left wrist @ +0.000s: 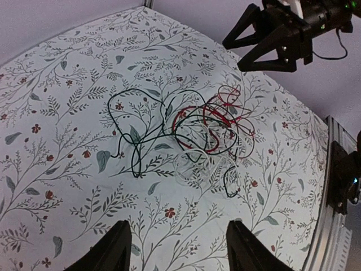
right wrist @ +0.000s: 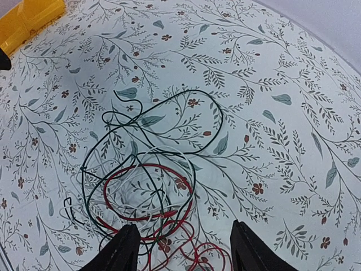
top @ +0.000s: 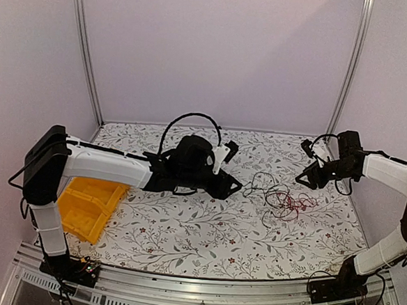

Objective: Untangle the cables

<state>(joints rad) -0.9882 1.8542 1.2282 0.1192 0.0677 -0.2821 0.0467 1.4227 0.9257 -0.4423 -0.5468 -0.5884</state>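
Note:
The cables (top: pixel 278 197) lie in one tangled heap on the floral table, right of centre: thin black, red and white wires in loose loops. The heap shows in the left wrist view (left wrist: pixel 192 127) and in the right wrist view (right wrist: pixel 144 180). My left gripper (top: pixel 233 186) is open and empty, hovering just left of the heap; its fingertips (left wrist: pixel 115 248) frame bare cloth short of the wires. My right gripper (top: pixel 305 178) is open and empty, above the heap's right edge; its left fingertip (right wrist: pixel 121 248) hangs over red and white loops. It also shows in the left wrist view (left wrist: pixel 265 48).
A yellow bin (top: pixel 88 206) sits at the table's left edge, under the left arm; its corner shows in the right wrist view (right wrist: pixel 34 17). The aluminium rail (top: pixel 193 295) runs along the near edge. White walls close in behind and at the sides.

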